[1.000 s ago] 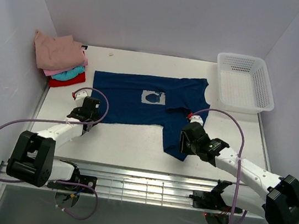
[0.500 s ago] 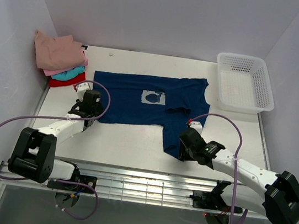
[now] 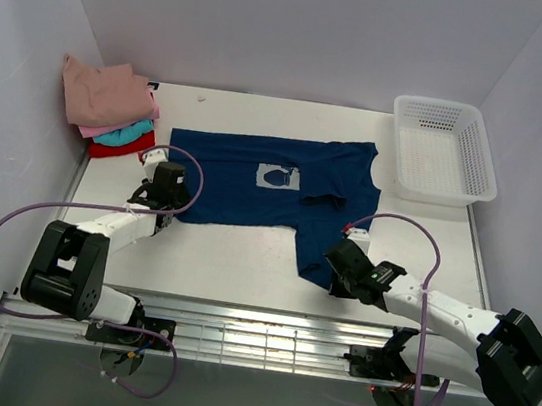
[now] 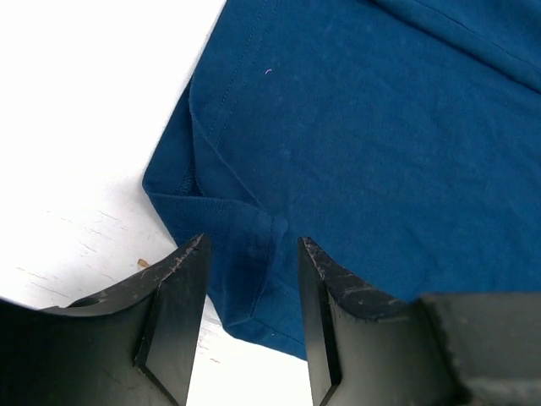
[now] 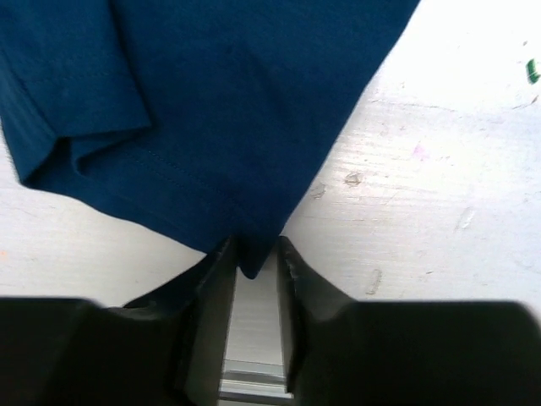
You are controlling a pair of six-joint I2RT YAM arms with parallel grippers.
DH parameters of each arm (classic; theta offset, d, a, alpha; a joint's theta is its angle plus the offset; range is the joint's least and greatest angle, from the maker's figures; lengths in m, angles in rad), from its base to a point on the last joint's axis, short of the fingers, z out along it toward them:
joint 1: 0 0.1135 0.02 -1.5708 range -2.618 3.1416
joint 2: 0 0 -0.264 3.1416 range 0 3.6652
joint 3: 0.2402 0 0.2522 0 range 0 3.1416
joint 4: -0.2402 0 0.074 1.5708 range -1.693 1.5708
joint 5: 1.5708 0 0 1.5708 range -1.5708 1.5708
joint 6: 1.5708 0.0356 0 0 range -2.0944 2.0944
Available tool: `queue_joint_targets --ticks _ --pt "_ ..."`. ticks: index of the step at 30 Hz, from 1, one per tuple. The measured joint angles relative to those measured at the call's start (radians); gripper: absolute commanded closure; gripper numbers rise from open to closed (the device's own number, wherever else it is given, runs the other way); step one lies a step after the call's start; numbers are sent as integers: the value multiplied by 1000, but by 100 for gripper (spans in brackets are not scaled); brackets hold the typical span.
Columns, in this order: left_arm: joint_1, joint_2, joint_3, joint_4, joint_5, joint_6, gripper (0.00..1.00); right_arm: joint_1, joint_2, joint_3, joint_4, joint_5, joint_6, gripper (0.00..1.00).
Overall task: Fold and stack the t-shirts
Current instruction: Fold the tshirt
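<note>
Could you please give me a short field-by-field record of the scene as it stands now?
navy blue tee: spread out on the table, print up
left gripper: open, straddling the tee's folded hem corner
right gripper: jaws narrowly apart around the tee's near corner tip
folded tees: stacked at the far-left corner, dusty-pink on top
white mesh basket: far right of the table

The navy blue tee [image 4: 380,169] is seen lying flat on the white worktop [image 4: 76,127]. Its corner, with the hem doubled over, is framed between the black fingers [image 4: 173,304] of the left gripper [image 4: 251,313]. The fingers are held apart. A small brown speck [image 4: 140,263] is seen just beside one finger.
</note>
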Motion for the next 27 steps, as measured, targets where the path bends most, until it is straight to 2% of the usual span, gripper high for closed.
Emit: queue_joint_targets --ticks 1,4,8,12,16,17,19,21,27 --pt "0 0 0 0 0 2 45 0 -4 -2 3 0 1 85" --pt "0 7 6 0 -1 6 45 0 -7 -11 30 -7 14 92" --pt "0 37 19 6 -3 8 45 5 -16 -21 48 -7 16 92" --pt "0 74 27 4 -7 11 51 5 -23 -24 48 -7 18 92" --pt "0 94 38 -14 -16 9 69 5 -37 -33 49 -6 26 92" --pt "0 95 38 -18 -19 8 78 5 -38 -34 48 -6 27 92" --pt "0 95 38 -21 -29 7 87 5 -38 -34 48 -6 29 92" --pt "0 95 38 -24 -35 8 92 5 -37 -34 49 -5 30 92" --pt "0 55 37 -53 -56 -2 98 6 -35 -34 50 -3 31 92"
